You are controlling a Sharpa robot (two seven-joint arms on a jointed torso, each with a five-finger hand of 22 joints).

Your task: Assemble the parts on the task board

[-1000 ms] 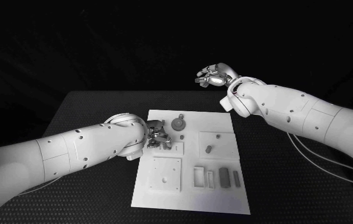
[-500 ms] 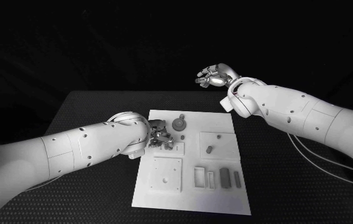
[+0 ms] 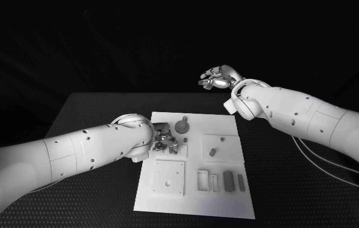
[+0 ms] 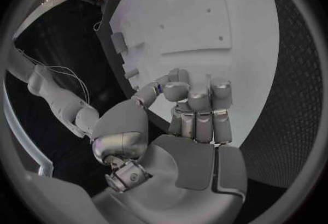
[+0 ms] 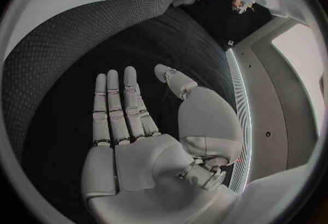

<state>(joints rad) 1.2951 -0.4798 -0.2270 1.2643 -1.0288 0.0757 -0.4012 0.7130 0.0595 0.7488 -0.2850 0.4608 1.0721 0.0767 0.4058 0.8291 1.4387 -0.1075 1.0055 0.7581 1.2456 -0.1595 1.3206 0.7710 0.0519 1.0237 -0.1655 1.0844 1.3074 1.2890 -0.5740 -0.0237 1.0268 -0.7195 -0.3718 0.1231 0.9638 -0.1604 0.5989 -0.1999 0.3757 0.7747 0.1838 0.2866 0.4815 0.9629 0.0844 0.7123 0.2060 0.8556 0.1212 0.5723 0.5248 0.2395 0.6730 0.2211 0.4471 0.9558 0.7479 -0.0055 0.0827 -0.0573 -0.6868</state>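
The white task board (image 3: pixel 196 203) lies in the middle of the black table. A round gear part (image 3: pixel 182 128) and a small peg (image 3: pixel 184 119) stand at its far end. A short part (image 3: pixel 212 151) sits on a raised square on its right side. My left hand (image 3: pixel 164 141) hovers low over the board's left side, beside the gear. Its fingers (image 4: pixel 198 109) are curled in with the thumb against them, and I see nothing between them. My right hand (image 3: pixel 215 78) is raised beyond the table's far edge, palm flat, fingers (image 5: pixel 116 104) spread and holding nothing.
Two empty rectangular holders and two dark pieces (image 3: pixel 228 180) lie at the board's near right. A square plate (image 3: pixel 169 176) with small holes lies at its near left. My left forearm (image 3: pixel 82 150) crosses the table's left half. Bare black table (image 3: pixel 299 186) lies to the right of the board.
My left arm has shifted slightly toward the board and its hand sits a little nearer the gear. The right hand has stayed where it was.
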